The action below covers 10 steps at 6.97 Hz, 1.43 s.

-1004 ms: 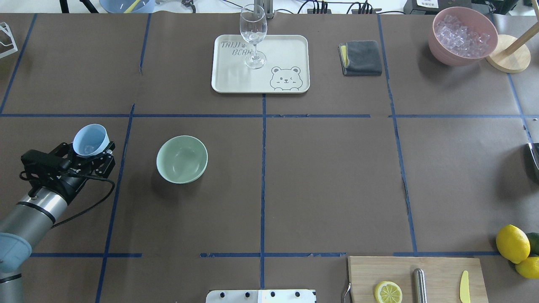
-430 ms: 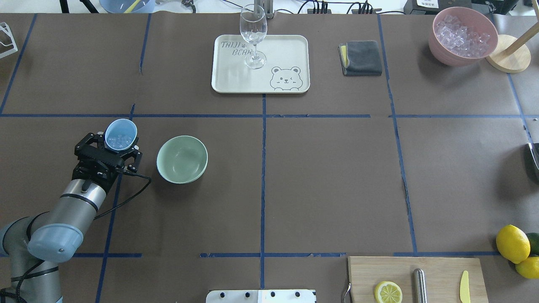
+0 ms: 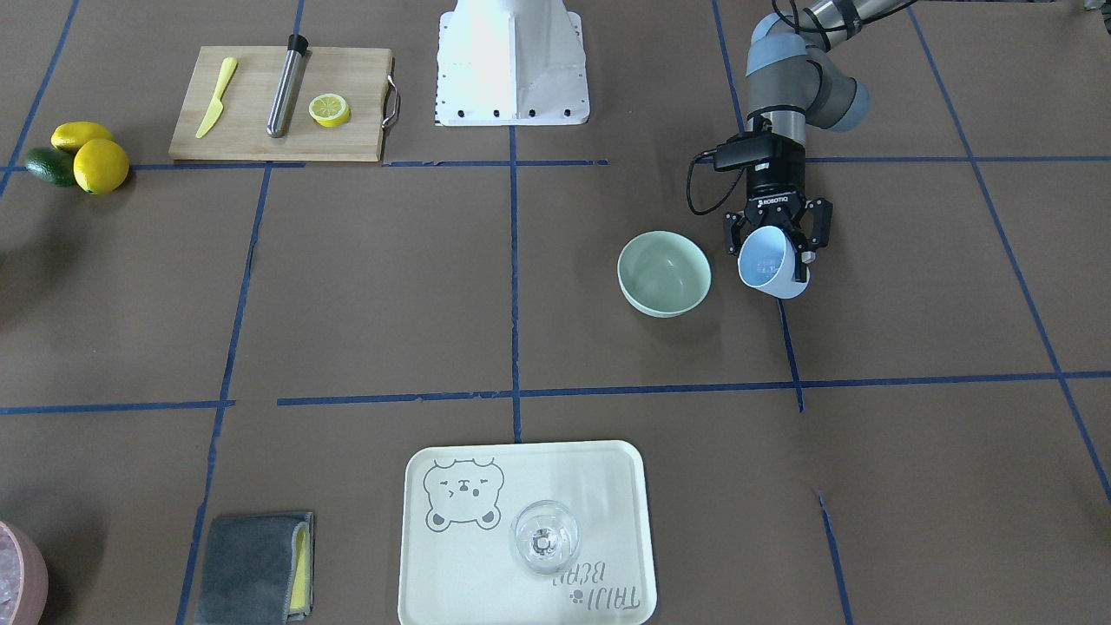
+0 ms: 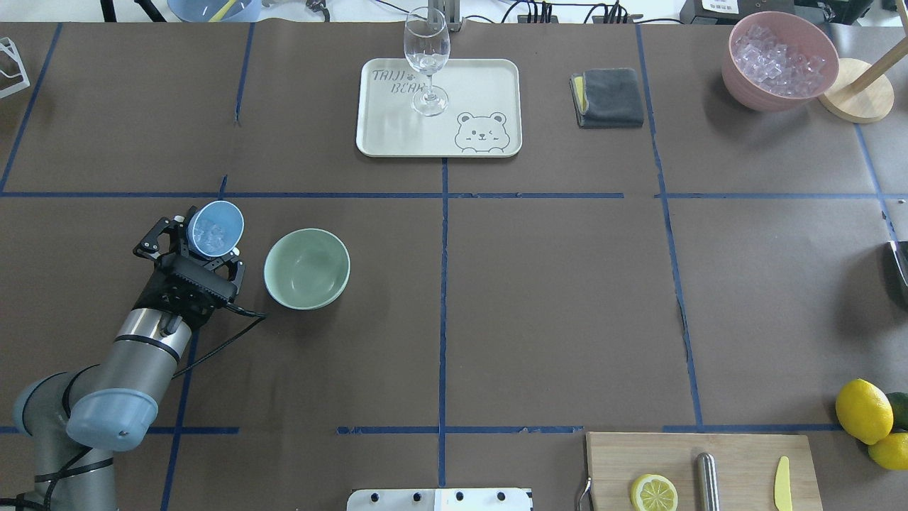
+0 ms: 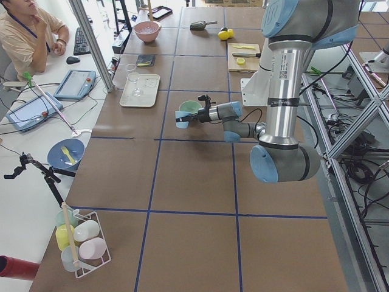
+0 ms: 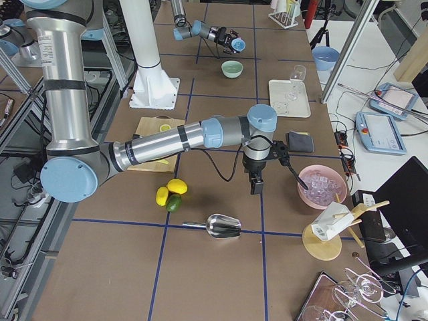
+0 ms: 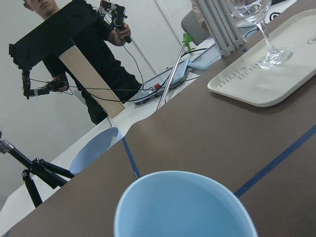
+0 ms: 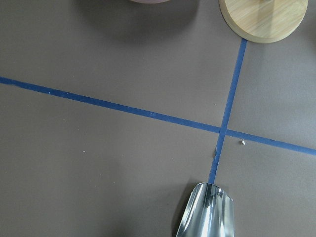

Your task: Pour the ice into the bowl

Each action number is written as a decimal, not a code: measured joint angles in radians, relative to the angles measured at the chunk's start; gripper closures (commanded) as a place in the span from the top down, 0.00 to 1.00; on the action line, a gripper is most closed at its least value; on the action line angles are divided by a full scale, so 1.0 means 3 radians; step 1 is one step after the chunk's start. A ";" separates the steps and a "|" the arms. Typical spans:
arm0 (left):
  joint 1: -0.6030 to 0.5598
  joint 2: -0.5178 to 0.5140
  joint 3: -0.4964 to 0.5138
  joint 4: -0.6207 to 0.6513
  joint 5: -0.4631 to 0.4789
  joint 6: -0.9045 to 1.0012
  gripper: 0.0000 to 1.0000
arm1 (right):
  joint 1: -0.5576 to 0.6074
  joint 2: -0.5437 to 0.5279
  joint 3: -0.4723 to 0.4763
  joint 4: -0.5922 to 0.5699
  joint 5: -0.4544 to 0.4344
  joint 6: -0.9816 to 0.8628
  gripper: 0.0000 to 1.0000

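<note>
My left gripper (image 4: 195,248) is shut on a light blue cup (image 4: 215,228), held just left of the mint-green bowl (image 4: 306,268) and tipped a little. Small clear ice (image 4: 211,228) lies inside the cup. The front view shows the cup (image 3: 768,260) beside the bowl (image 3: 664,273), not over it, and the bowl looks empty. The cup's rim (image 7: 182,205) fills the bottom of the left wrist view. My right gripper (image 6: 257,182) hangs near the pink bowl, seen only in the right side view, so I cannot tell whether it is open or shut.
A cream tray (image 4: 489,78) with a wine glass (image 4: 426,60) stands at the back. A grey cloth (image 4: 608,97) and a pink bowl of ice (image 4: 779,60) are back right. A cutting board (image 4: 702,472) and lemons (image 4: 864,411) are front right. A metal scoop (image 8: 207,212) lies below the right wrist.
My left arm has swung right with the cup, from well left of the bowl to close beside it. The cup has turned and tipped slightly.
</note>
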 measured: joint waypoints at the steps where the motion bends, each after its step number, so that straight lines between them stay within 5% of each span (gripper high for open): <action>1: 0.0058 -0.0054 -0.0002 0.0001 0.0045 0.0371 0.00 | 0.0002 -0.0001 0.0000 0.0000 0.0001 0.0000 1.00; 10: 0.0141 -0.0161 0.0048 0.0012 0.0084 0.3011 0.00 | 0.0022 -0.0029 0.0005 0.0000 0.0007 0.0001 1.00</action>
